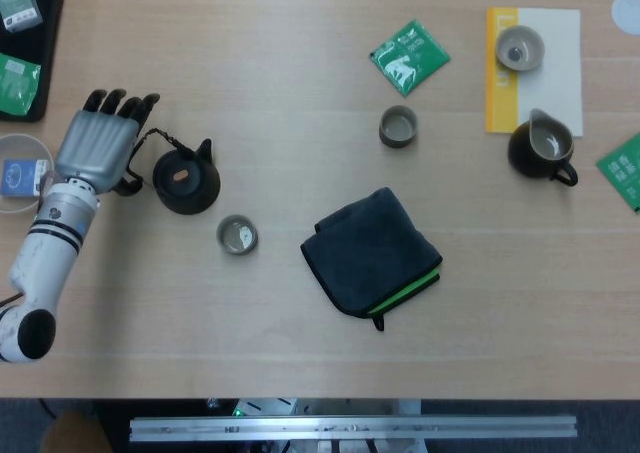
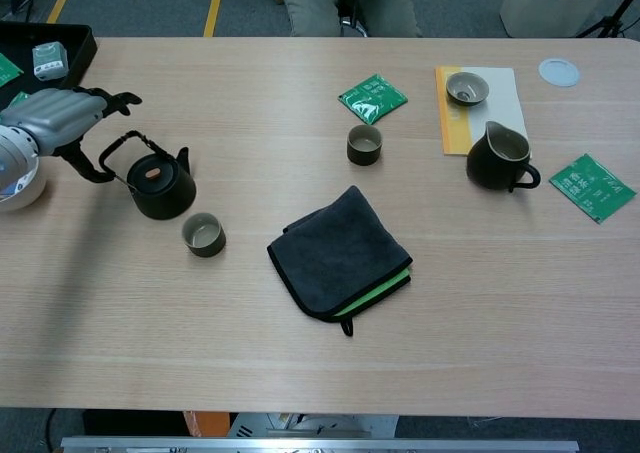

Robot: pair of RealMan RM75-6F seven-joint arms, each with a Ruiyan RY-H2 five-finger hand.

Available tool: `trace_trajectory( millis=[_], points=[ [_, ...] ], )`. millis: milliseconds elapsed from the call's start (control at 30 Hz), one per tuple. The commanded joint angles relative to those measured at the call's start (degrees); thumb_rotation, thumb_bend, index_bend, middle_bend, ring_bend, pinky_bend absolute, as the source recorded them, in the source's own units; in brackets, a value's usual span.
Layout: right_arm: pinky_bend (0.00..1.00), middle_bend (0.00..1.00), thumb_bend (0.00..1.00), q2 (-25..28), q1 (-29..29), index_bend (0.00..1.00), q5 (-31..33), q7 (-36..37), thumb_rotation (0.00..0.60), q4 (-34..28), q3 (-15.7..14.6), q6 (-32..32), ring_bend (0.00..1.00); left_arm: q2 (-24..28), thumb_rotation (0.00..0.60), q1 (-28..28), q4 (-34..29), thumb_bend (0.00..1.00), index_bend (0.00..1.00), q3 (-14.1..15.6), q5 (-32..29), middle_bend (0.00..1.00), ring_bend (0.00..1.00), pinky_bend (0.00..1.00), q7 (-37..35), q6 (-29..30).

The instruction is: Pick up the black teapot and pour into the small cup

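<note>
The black teapot (image 1: 185, 180) (image 2: 160, 185) stands upright on the table at the left, its wire handle raised toward my left hand. My left hand (image 1: 100, 143) (image 2: 60, 118) hovers just left of the pot. Its fingers are stretched out flat above the handle and its thumb sits low beside the loop; nothing is gripped. A small grey cup (image 1: 238, 235) (image 2: 203, 235) stands just right of and in front of the teapot. A second small cup (image 1: 398, 127) (image 2: 364, 144) stands near the table's middle. My right hand appears in neither view.
A folded dark cloth (image 1: 372, 251) (image 2: 340, 253) lies mid-table. At the right are a dark pitcher (image 1: 541, 148), a bowl (image 1: 520, 48) on a white and yellow card, and green tea packets (image 1: 409, 57). A black tray (image 1: 30, 43) and a clear dish (image 1: 20, 173) flank my left arm.
</note>
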Motion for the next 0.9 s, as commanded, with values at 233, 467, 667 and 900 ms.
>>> trace_trajectory(
  millis=[233, 467, 667, 900],
  points=[
    [0.32, 0.42, 0.19, 0.1, -0.27, 0.46, 0.15, -0.39, 0.6, -0.36, 0.07, 0.25, 0.28, -2.28, 0.6, -2.42, 3.43, 0.17, 0.0, -1.87, -1.39, 0.17, 0.06, 0.08, -0.51, -1.89],
    [0.32, 0.42, 0.19, 0.17, -0.45, 0.46, 0.4, -0.35, 0.6, -0.39, 0.15, 0.32, 0.28, -3.83, 0.6, -4.24, 5.01, 0.17, 0.0, -3.05, -1.97, 0.17, 0.06, 0.08, -0.26, -2.37],
    [0.32, 0.42, 0.18, 0.07, -0.72, 0.46, 0.74, 0.13, 0.6, 0.06, 0.18, 0.39, 0.28, -5.16, 0.6, -5.57, 6.32, 0.17, 0.0, -3.82, -2.6, 0.17, 0.06, 0.08, -0.37, -2.88],
    [0.32, 0.42, 0.19, 0.03, -0.77, 0.46, 0.57, 0.74, 0.6, 0.47, 0.23, 0.44, 0.28, -3.71, 0.6, -5.24, 3.13, 0.17, 0.0, -3.88, -1.74, 0.17, 0.06, 0.08, -1.03, -1.24]
  ],
)
